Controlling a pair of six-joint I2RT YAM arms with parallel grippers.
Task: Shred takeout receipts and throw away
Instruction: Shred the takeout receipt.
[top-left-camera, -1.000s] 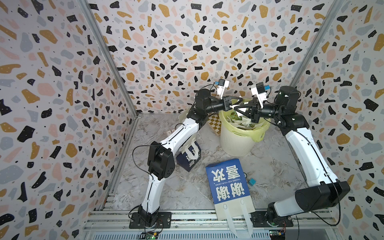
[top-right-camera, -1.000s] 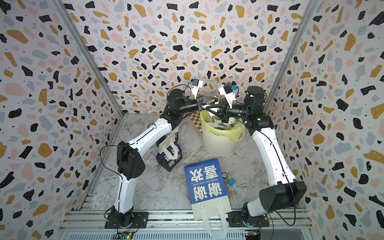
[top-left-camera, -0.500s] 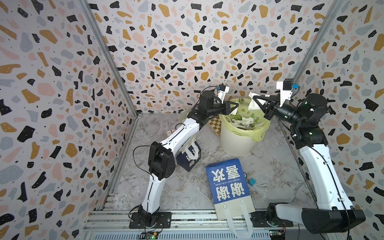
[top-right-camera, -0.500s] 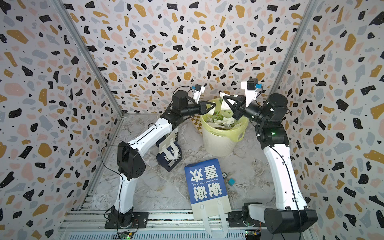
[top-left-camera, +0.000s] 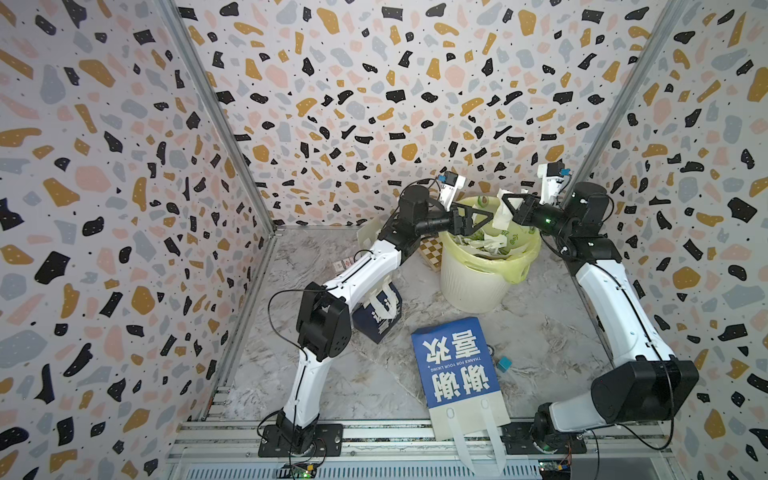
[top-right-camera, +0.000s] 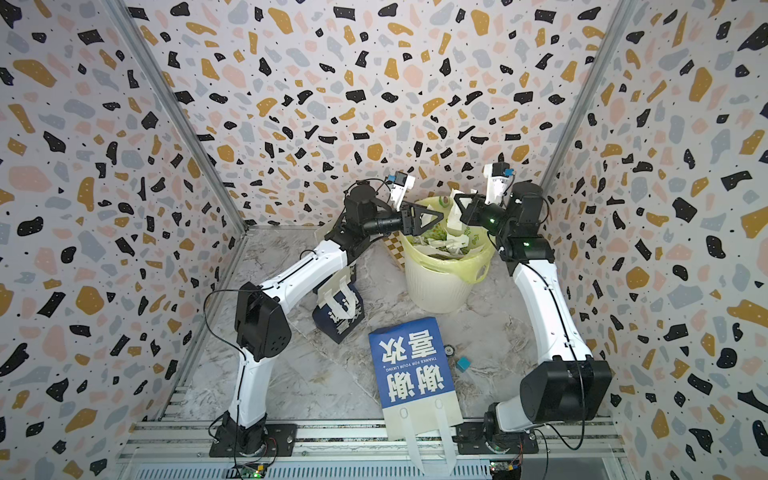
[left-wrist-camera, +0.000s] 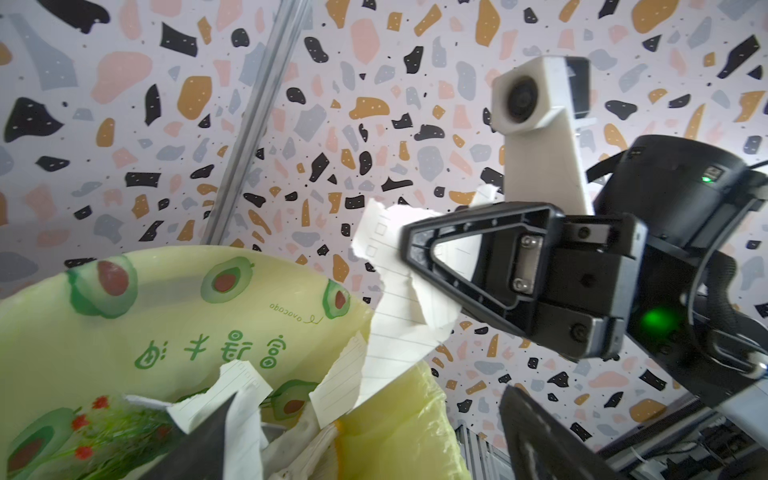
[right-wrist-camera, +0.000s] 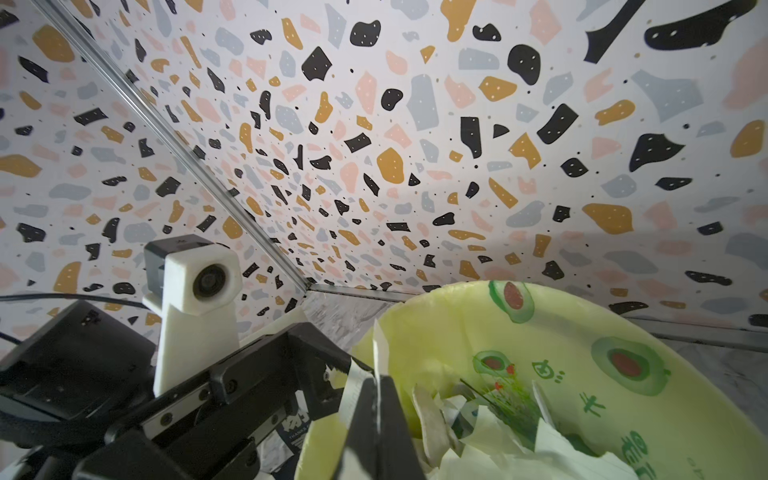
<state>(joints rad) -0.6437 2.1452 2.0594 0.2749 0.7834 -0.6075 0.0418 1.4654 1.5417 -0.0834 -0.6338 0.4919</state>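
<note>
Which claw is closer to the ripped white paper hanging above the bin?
Right. The right gripper pinches the torn receipt piece above the bin; the left gripper hangs open beside it.

Small bag (top-left-camera: 374, 326): half hidden under an arm (top-left-camera: 361, 274), centre frame.
Receipt (left-wrist-camera: 390, 307): we cannot read its faint print.
Teal bit (top-left-camera: 504, 363): too small to tell.

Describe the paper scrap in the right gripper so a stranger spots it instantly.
Find the white bin with the avocado-print yellow liner. Above its rim, the right gripper pinches a torn receipt scrap; unlike the scraps inside, it hangs in midair.
</note>
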